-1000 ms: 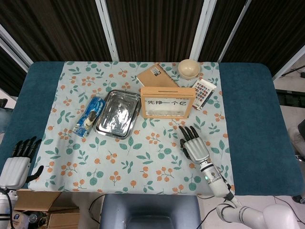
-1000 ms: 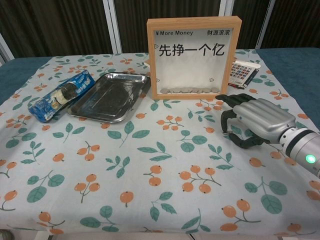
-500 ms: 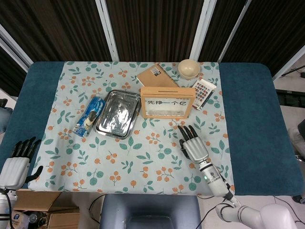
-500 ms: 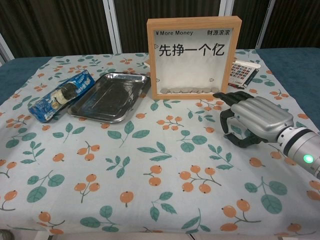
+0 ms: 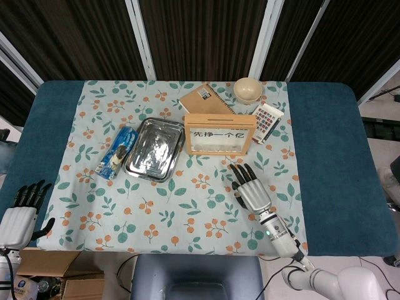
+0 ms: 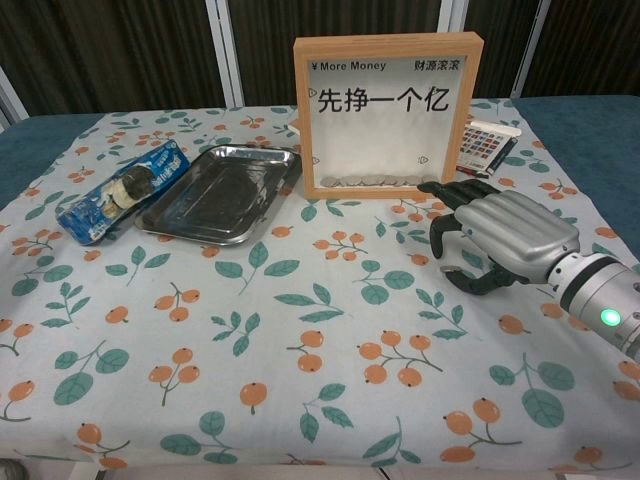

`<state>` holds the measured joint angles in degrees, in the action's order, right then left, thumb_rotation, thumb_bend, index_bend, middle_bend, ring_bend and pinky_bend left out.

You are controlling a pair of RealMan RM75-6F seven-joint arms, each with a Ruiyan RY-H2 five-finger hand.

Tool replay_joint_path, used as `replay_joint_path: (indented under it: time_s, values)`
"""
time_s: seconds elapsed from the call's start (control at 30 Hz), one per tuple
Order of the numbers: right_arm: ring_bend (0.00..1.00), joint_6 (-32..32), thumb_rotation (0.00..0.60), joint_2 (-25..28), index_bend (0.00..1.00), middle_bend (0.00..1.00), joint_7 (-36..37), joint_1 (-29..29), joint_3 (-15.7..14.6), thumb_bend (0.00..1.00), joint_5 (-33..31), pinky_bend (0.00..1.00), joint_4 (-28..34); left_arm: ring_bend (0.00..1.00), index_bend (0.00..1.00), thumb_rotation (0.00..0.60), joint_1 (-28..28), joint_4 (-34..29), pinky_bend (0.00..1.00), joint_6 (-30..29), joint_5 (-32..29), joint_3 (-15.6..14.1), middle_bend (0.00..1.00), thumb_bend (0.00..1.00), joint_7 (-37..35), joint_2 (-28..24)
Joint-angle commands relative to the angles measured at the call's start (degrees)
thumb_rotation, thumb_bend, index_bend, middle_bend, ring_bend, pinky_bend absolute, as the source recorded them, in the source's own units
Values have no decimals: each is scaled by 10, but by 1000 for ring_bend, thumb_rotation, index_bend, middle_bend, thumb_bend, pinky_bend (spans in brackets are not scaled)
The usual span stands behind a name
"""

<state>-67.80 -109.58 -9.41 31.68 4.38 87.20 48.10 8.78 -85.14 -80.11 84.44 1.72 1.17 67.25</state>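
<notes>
Since a second ago the right robot hand [image 6: 500, 238] has slid a little toward the wooden-framed coin box with a white front panel and black lettering [image 6: 389, 101], its dark fingertips [image 6: 447, 189] now closer to the frame's lower right corner though still apart from it. It grasps nothing: fingers are spread and slightly curled over the floral tablecloth [image 6: 300, 330], palm down. In the head view this robot hand [image 5: 251, 189] lies at about 5 o'clock from the coin box [image 5: 219, 134].

Standing upright near the middle of the bench [image 5: 325, 156], the coin box shows a row of coins along the bottom of its panel. At its 9 o'clock, just beside it, lies the shiny rectangular steel tray [image 6: 222, 193], and further that way the blue snack packet [image 6: 124, 190]. At about 3 o'clock from the box lies the white card with coloured squares [image 6: 487, 146]; behind it, at 12 o'clock, are the brown spiral notebook [image 5: 206, 99] and the cream ceramic bowl [image 5: 248, 90].

Far off at 8 o'clock, past the cloth's edge, the left robot hand [image 5: 20, 212] hangs released, fingers apart, holding nothing.
</notes>
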Motion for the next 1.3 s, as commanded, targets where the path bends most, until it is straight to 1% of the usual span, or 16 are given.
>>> replay_joint_path:
  time_s: [0.03,0.23,0.47,0.77,1.07,1.17,1.27,1.3]
  values:
    - [0,-4,600,-1,613,0,4,0,0,507,2,0,-3,0,0,600,0,1,0,-1,1,0,0,326,-1,0]
    - [0,-7,600,-2,650,8,5,0,-1,514,3,0,-6,0,0,600,0,1,0,0,3,-1,0,325,-1,1]
    - [0,-5,600,0,654,19,6,0,-1,550,2,0,-4,0,0,600,1,1,0,3,1,-1,0,327,2,1]
    - [0,-6,600,2,681,25,5,0,0,559,1,0,-1,0,0,600,2,1,0,6,0,-1,0,329,2,1]
    - [0,-6,600,4,703,31,3,0,3,610,-3,0,5,0,0,600,1,3,0,5,-1,-2,0,329,1,1]
    - [0,-12,600,10,707,31,4,-1,7,613,-4,0,14,0,0,600,0,3,0,4,0,-1,0,327,0,1]
    - [0,-26,600,26,709,31,8,-1,13,614,-1,0,37,0,0,600,0,2,0,3,0,-1,0,327,0,0]
    - [0,-35,600,36,710,31,12,-1,17,613,1,0,54,0,0,600,0,1,0,2,0,-1,0,328,-1,-1]
